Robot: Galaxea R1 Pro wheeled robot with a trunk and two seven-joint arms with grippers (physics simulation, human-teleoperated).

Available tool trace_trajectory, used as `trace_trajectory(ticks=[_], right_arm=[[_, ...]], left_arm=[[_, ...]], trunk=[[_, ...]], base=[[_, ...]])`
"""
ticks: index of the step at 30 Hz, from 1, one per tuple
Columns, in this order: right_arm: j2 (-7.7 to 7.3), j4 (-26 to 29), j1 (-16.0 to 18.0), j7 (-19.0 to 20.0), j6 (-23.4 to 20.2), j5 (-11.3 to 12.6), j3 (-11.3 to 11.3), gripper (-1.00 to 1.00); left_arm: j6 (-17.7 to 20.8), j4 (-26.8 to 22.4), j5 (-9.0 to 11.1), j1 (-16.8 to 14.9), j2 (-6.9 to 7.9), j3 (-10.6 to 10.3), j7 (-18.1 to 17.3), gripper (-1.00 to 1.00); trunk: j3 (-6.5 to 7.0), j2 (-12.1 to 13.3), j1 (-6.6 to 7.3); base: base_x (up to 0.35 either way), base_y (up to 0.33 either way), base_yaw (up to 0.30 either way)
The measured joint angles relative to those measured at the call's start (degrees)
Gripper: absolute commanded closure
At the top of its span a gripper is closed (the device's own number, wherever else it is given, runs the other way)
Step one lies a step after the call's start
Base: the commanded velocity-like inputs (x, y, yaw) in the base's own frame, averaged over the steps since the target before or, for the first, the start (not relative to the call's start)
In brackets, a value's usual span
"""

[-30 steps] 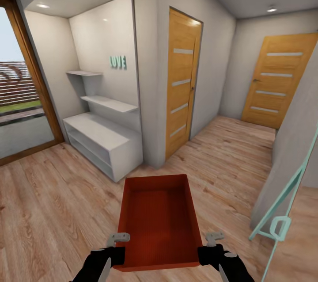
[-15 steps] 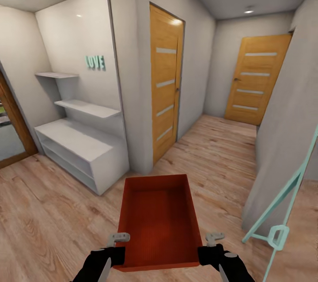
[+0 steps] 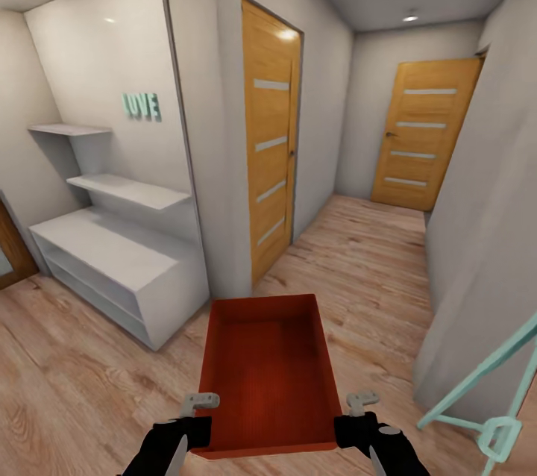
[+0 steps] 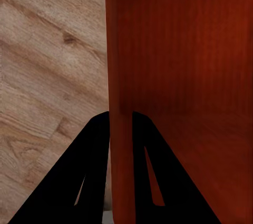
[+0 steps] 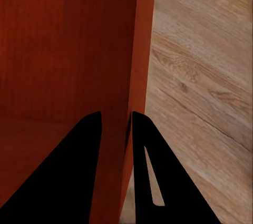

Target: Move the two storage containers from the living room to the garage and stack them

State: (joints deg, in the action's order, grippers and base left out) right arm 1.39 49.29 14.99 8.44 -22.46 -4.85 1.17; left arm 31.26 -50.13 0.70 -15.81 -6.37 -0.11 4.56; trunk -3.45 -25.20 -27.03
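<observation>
head view: red-orange lidless storage container [image 3: 270, 368], ribbed bottom, clamped by left tool [image 3: 195, 416] & right tool [image 3: 358, 416].

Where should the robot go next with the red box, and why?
Probably roll on down the hallway toward the far door. The left claw and right claw each pinch a side wall of the storage container, and the floor here is wood planks, not the garage's grey concrete.

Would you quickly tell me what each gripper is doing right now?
Left gripper: jaws shut on the left wall of the storage container.
Right gripper: jaws shut on its right wall.
</observation>
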Motion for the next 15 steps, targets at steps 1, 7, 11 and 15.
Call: trace_trajectory(ticks=[1,7,11,15], right_arm=[[-0.01,0.0,0.0,0.0,0.0,0.0,0.0,1.00],[-0.01,0.0,0.0,0.0,0.0,0.0,0.0,1.00],[0.00,0.0,0.0,0.0,0.0,0.0,0.0,1.00],[-0.01,0.0,0.0,0.0,0.0,0.0,0.0,1.00]], left_arm=[[0.0,0.0,0.0,0.0,-0.01,0.0,0.0,1.00],[0.0,0.0,0.0,0.0,-0.01,0.0,0.0,1.00],[0.0,0.0,0.0,0.0,0.00,0.0,0.0,1.00],[0.0,0.0,0.0,0.0,-0.01,0.0,0.0,1.00]], trunk=[[0.00,0.0,0.00],[0.00,0.0,0.00],[0.00,0.0,0.00],[0.00,0.0,0.00]], base=[[0.325,0.110,0.000],[0.326,0.108,0.000],[0.325,0.107,0.000],[0.325,0.107,0.000]])
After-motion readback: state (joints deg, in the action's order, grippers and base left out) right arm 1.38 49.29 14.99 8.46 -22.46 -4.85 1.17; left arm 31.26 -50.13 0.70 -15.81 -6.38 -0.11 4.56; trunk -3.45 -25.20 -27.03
